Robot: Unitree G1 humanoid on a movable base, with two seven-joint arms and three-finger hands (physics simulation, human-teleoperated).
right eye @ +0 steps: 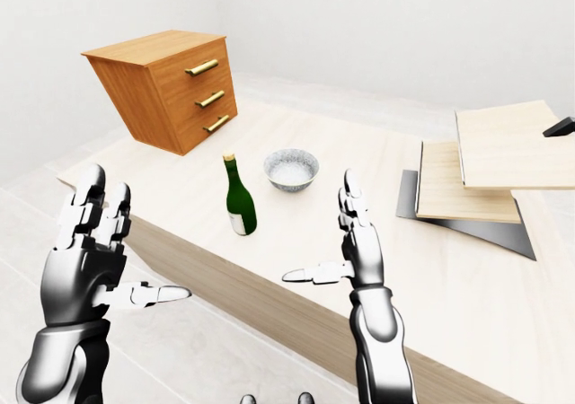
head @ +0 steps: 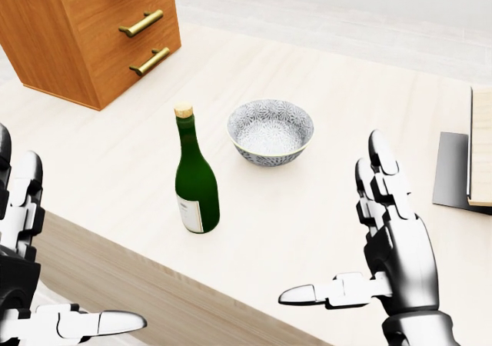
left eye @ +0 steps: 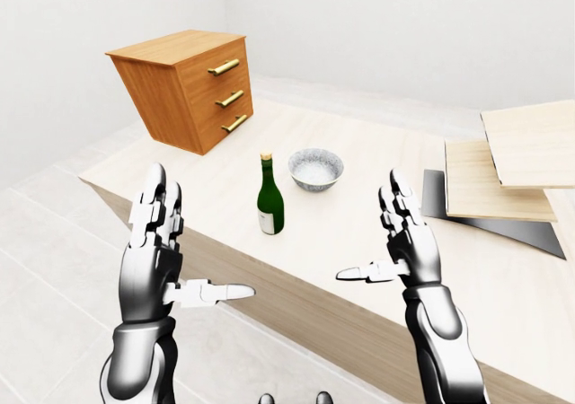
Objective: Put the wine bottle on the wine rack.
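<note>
A dark green wine bottle (head: 195, 178) with a cork top and a pale label stands upright on the light wooden table (head: 115, 154). The wine rack (left eye: 512, 175), a stack of slanted wooden shelves on a dark base, sits at the right of the left-eye view. My left hand (left eye: 171, 260) is raised below and left of the bottle, fingers spread, holding nothing. My right hand (head: 361, 246) hangs open to the bottle's right, thumb pointing left, clear of it.
A patterned grey bowl (head: 270, 131) sits just right of the bottle, further up the table. An orange wooden drawer chest (left eye: 184, 88) with brass handles stands on the table's far left corner. The table's near edge (left eye: 296, 278) runs diagonally under my hands, pale tiled floor below.
</note>
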